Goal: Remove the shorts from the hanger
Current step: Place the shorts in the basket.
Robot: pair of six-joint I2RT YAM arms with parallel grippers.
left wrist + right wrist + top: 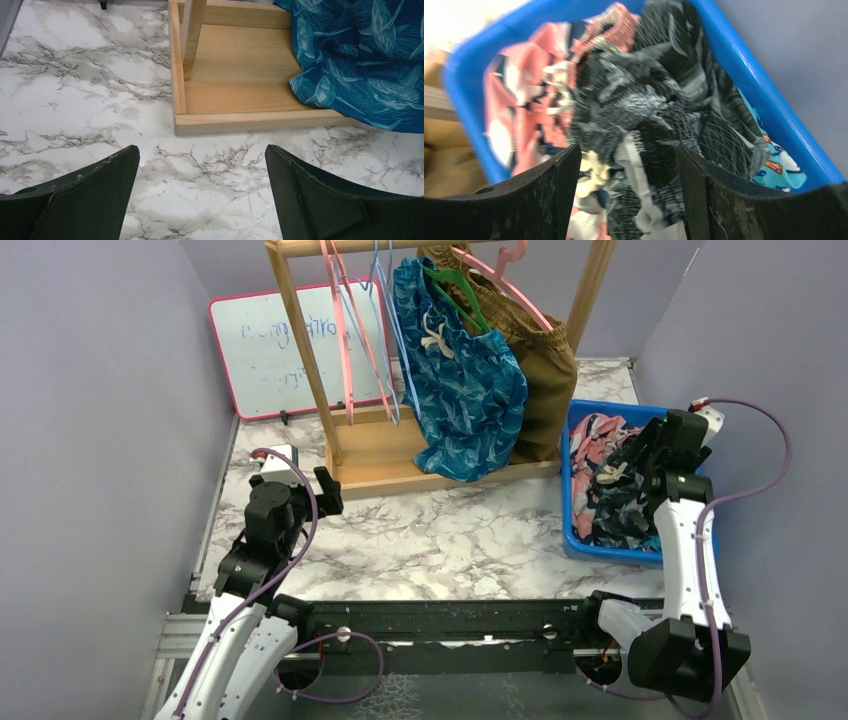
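Note:
Teal-blue patterned shorts (465, 380) hang on a green hanger (457, 288) from the wooden rack (300, 330); their hem shows in the left wrist view (365, 60). Brownish-orange shorts (545, 370) hang behind them on a pink hanger (505, 280). Black patterned shorts (649, 110), pink-and-navy shorts (524, 115) and blue cartoon-print shorts (781, 167) lie in the blue bin (585, 540). My right gripper (626, 165) is open just above the black shorts in the bin (734, 55). My left gripper (202, 165) is open and empty over the marble table, near the rack's base (240, 120).
Empty pink and blue hangers (350, 330) hang at the rack's left. A whiteboard (275, 350) leans against the back wall. Purple walls close in on both sides. The marble tabletop (450, 530) lies between the arms.

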